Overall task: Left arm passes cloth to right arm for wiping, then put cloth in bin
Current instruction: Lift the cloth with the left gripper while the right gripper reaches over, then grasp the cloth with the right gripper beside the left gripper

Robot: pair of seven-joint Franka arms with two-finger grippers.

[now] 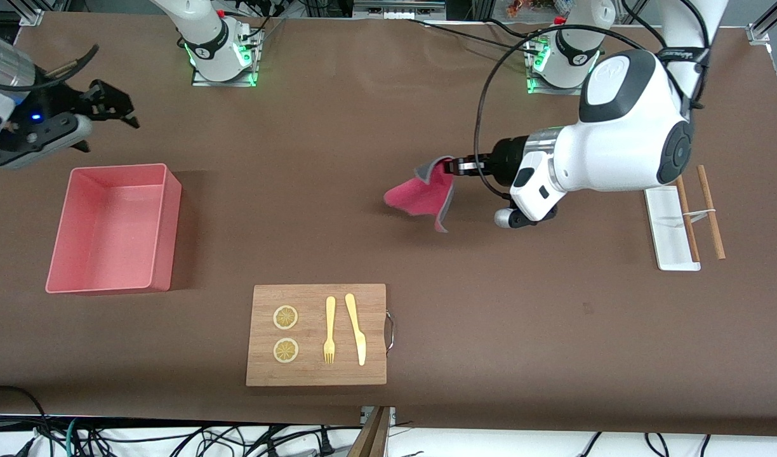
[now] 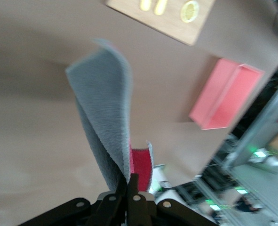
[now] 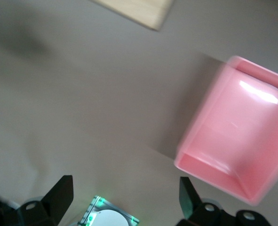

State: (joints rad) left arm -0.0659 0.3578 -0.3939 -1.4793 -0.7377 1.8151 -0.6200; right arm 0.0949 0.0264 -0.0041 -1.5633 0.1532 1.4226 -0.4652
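Note:
The cloth (image 1: 423, 193), crimson-pink on one face and grey on the other, hangs in the air over the middle of the table. My left gripper (image 1: 451, 166) is shut on its upper edge. In the left wrist view the cloth (image 2: 106, 108) drapes from the closed left gripper (image 2: 131, 181), mostly grey face showing. The pink bin (image 1: 166, 235) stands at the right arm's end of the table with nothing in it. My right gripper (image 1: 111, 134) hovers open high above the bin's edge farthest from the front camera. The right wrist view shows the open right gripper (image 3: 125, 181) and the bin (image 3: 237, 136).
A wooden cutting board (image 1: 317, 334) with two lemon slices, a fork and a knife lies near the front edge. A white rack with two wooden bars lies under the left arm. The bin (image 2: 223, 101) also shows in the left wrist view.

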